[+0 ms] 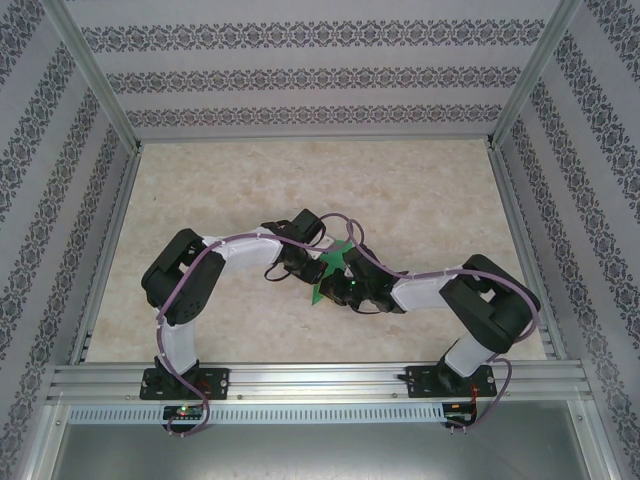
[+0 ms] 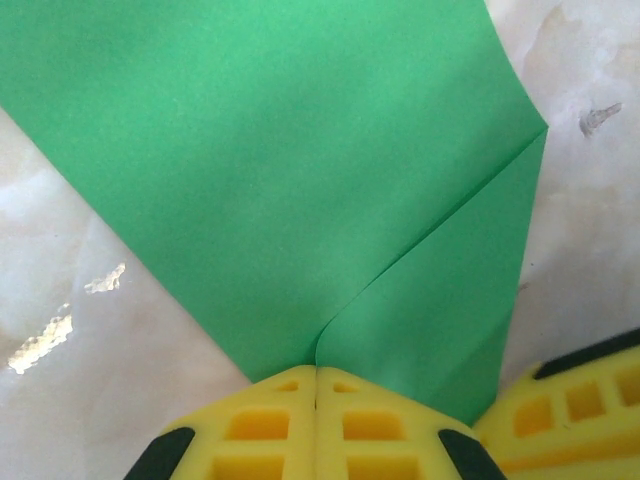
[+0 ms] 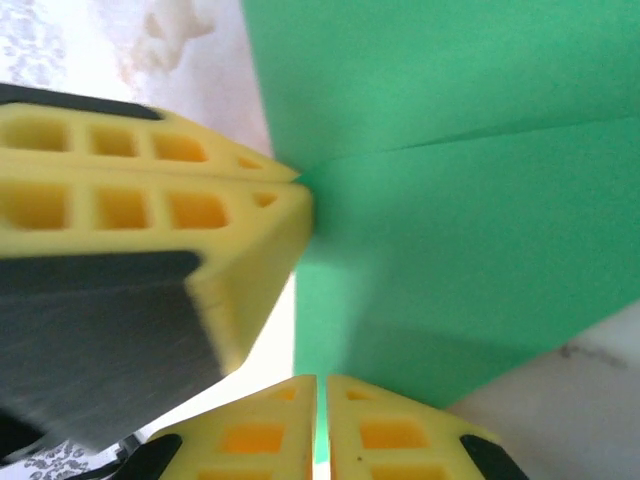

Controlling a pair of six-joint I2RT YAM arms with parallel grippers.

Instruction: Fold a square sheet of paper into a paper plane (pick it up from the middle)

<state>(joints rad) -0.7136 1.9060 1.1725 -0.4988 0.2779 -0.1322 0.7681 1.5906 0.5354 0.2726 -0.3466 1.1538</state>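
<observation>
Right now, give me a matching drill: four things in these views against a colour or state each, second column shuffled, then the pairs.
Things:
1. sheet of paper
2. left pincer
3. cable on the left arm
4. table

Colour or state:
A. pale marbled beige
B. purple
C. bright green, creased
D. yellow pads, shut on the paper

Pairs: 1-C, 2-D, 3-B, 4-A
</observation>
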